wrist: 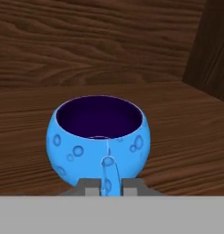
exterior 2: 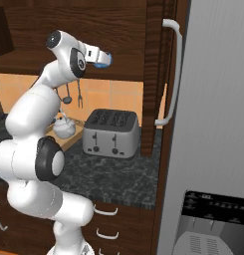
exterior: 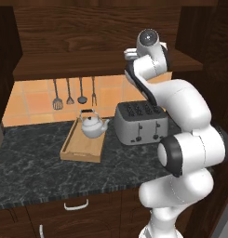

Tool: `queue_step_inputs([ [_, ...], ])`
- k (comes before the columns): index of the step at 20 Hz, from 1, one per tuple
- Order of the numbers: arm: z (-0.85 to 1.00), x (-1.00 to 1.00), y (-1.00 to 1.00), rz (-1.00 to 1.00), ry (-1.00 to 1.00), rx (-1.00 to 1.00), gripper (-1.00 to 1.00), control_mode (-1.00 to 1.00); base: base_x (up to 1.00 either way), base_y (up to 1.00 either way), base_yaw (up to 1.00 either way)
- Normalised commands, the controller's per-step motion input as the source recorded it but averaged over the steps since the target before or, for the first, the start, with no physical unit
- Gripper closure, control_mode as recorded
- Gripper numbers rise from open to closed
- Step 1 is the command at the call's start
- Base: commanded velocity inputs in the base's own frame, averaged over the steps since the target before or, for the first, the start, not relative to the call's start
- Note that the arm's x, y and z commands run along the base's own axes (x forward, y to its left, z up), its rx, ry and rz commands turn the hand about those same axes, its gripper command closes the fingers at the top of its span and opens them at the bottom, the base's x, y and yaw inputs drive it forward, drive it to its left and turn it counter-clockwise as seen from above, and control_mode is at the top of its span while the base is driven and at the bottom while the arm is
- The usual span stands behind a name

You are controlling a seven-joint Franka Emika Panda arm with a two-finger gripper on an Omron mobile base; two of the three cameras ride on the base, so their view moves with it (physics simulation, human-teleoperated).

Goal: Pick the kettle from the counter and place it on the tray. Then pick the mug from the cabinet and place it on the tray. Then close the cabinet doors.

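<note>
Mug [wrist: 98,137], bright blue with a dark inside, is sitting upright on the cabinet [wrist: 109,41] shelf, its handle facing the hand [wrist: 107,186], whose two fingertips are closing on that handle from either side. On the left, utensils [exterior: 73,93] are hanging against the orange tiled wall. Below them, the tray [exterior: 80,151] is lying on the dark marbled table [exterior: 50,172], and the kettle [exterior: 93,125] is standing upright at the tray's far end. Just right of the tray, the toaster [exterior: 142,122] is standing on the table. Further right, an open cabinet door [exterior 2: 158,74] is showing its silver bar handle [exterior 2: 174,74].
</note>
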Motion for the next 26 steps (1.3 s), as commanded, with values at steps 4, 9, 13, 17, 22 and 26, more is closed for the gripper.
queue_step_inputs([
  [4, 0.0, -0.14, 0.0, 0.0, -0.01, 0.0, 1.0, -1.0, 0.0, 0.0, 0.0],
  [9, 0.01, -0.74, 0.05, 0.0, -0.01, 0.0, 1.0, -1.0, 0.0, 0.0, 0.0],
  [13, 0.0, -1.0, 0.22, 0.01, 0.0, 0.01, 1.0, -1.0, 0.0, 0.0, 0.0],
  [17, 0.0, -1.0, 0.26, 0.0, 0.0, 0.0, 1.0, -1.0, 0.0, 0.0, 0.0],
  [22, -0.06, -0.97, 0.38, 0.0, 0.0, 0.0, 1.0, -1.0, 0.0, 0.0, 0.0],
  [26, -0.27, -0.81, 0.45, 0.0, 0.06, 0.02, 1.0, -1.0, 0.0, 0.0, 0.0],
])
